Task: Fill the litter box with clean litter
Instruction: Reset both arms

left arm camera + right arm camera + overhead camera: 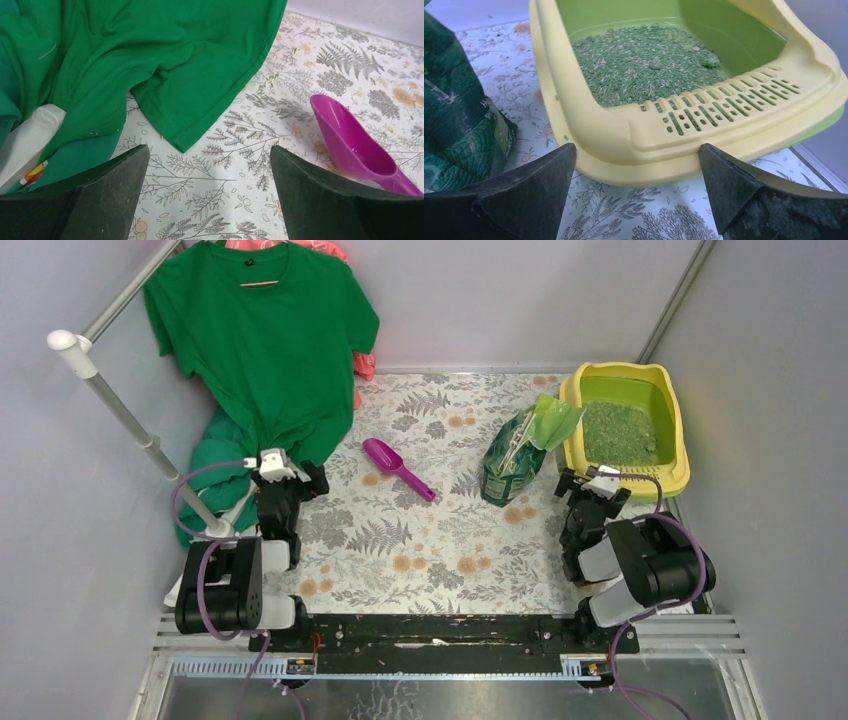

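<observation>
Seemingly mid-fill with left gripper (pixel 207 192) and right gripper (pixel 636 195) spread empty, calls for gripping glossy green bag (pixel 515 455) beside yellow plastic litter box (pixel 620 371).

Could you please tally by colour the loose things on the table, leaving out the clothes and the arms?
Green: 2, bag and litter
Purple: 1, scoop
Yellow: 1, litter box
Total: 4
</observation>
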`<action>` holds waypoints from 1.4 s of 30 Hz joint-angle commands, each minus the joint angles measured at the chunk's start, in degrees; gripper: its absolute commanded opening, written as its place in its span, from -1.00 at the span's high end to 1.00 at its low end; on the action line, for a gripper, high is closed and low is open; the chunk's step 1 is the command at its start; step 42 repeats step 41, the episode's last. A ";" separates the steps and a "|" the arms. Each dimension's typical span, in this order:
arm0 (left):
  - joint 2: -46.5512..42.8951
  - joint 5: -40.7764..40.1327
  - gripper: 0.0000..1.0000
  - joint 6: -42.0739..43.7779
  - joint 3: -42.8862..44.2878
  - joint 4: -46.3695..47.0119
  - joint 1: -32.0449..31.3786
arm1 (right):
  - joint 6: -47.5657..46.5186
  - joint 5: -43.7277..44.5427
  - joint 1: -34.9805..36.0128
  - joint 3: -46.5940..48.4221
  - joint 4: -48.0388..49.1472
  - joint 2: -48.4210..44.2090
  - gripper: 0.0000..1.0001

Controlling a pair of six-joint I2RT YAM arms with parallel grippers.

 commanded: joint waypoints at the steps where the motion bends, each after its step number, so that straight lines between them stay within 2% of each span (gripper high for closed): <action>1: 4.19 -0.45 -0.97 3.11 -1.17 11.95 -0.31 | -1.19 -13.07 -1.64 2.72 1.30 4.64 -1.00; 5: 6.10 1.06 -0.97 5.29 2.69 6.58 -1.85 | 0.21 -13.88 -2.35 4.63 -5.17 3.17 -1.00; 6: 6.80 2.00 -0.97 6.02 2.75 7.04 -2.28 | 0.34 -14.21 -2.77 5.06 -5.48 3.47 -1.00; 8: 10.36 1.20 -0.98 6.88 0.83 14.90 -3.37 | 1.09 -14.49 -3.25 5.92 -8.18 2.85 -1.00; 9: 9.62 1.52 -0.98 6.67 0.59 13.26 -3.43 | 1.27 -14.67 -3.41 6.28 -9.06 2.73 -1.00; 36: 9.91 -0.66 -0.98 8.16 1.83 11.70 -4.81 | 1.07 -15.15 -3.56 6.22 -8.66 2.95 -1.00; 42: 9.92 -1.07 -0.97 8.20 1.94 11.53 -5.07 | 1.40 -15.68 -3.79 7.47 -11.50 2.59 -0.99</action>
